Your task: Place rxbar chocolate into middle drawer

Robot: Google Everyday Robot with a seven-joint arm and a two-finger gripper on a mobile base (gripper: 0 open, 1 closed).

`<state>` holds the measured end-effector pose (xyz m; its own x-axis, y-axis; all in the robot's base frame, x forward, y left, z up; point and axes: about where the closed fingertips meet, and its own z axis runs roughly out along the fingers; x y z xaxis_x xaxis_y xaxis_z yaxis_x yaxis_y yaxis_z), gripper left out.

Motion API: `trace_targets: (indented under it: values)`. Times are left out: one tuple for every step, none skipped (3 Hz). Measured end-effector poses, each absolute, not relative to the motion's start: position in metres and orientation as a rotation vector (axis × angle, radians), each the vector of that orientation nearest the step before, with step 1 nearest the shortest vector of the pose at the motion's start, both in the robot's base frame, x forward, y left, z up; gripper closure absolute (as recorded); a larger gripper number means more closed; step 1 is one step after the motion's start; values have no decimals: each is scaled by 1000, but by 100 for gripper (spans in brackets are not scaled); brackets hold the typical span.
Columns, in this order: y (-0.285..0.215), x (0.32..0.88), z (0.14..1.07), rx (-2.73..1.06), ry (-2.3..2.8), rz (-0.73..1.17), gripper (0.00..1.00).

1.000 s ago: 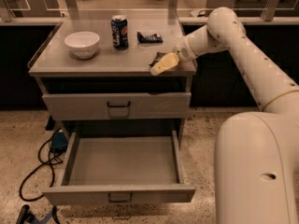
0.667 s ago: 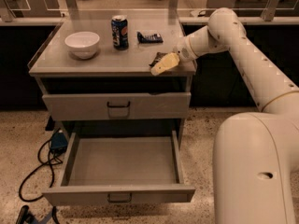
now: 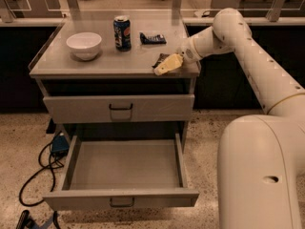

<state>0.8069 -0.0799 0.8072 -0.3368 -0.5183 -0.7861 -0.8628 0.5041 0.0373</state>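
The long white arm [image 3: 257, 66] reaches in from the right, and its pale yellowish hand [image 3: 161, 68] sits low over the front right corner of the grey metal counter [image 3: 95, 67]. Tight against the hand, just behind it, a sliver of the small flat dark brown-black chocolate bar [image 3: 159, 58] shows on the counter top. The hand hides most of the bar, and I cannot tell whether the hand is clamped on it or merely touching it.

Down below, the wide shallow grey bottom drawer [image 3: 121, 197] with its small dark handle stands pulled out. The like-fronted grey upper drawer [image 3: 157, 108] is closed.

Further back on the counter there's a round white bowl [image 3: 84, 45] at the left and an upright blue soda can [image 3: 122, 32] beside it. A blue-black wrapper [image 3: 152, 37] lies flat to the can's right, apart from the hand.
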Motion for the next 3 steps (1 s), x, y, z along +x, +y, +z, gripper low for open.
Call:
trace_targets:
  values:
    - [-80, 807, 807, -1130, 2010, 596, 42]
    - [-80, 807, 807, -1130, 2010, 596, 65]
    - [-80, 806, 814, -1130, 2010, 596, 88]
